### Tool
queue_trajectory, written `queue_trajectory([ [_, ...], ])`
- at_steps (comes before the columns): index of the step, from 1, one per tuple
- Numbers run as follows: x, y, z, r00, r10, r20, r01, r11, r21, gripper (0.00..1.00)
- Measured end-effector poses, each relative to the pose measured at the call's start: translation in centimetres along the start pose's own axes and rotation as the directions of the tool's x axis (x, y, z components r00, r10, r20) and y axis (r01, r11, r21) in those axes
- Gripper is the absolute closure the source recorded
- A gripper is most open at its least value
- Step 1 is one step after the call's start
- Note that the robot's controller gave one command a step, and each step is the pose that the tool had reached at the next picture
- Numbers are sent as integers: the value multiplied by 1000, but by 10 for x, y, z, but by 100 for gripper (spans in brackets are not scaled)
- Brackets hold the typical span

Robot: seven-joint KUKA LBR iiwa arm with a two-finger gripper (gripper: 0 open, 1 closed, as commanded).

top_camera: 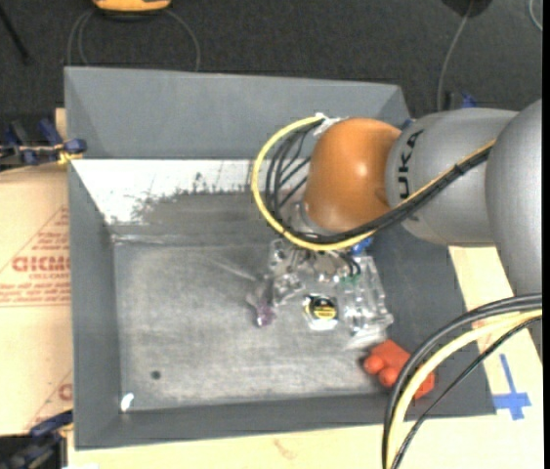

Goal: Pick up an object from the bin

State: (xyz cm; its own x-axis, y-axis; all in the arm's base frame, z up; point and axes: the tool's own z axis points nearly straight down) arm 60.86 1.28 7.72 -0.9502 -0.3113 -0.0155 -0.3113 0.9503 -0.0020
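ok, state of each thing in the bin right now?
gripper: low over the bin floor, next to the purple piece.
purple piece: lying on the floor, contact unclear.
yellow-black disc: lying flat, free.
clear plastic pack: lying beside the disc, free.
red thing: resting by the right wall, untouched.
white scrap: lying in the near-left corner.

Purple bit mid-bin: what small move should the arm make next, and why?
Probably ease the end effector a little lower onto the small purple thing: it hangs right at that piece, apart from the yellow-and-black round thing beside it.
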Motion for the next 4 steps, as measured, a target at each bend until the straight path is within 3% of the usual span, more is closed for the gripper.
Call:
queue_trajectory([
  [1, -7, -9, -116, 975, -224, -4, 224, 975, 1, 100],
  [4, -6, -8, -112, 976, -217, -11, 217, 976, -6, 100],
])
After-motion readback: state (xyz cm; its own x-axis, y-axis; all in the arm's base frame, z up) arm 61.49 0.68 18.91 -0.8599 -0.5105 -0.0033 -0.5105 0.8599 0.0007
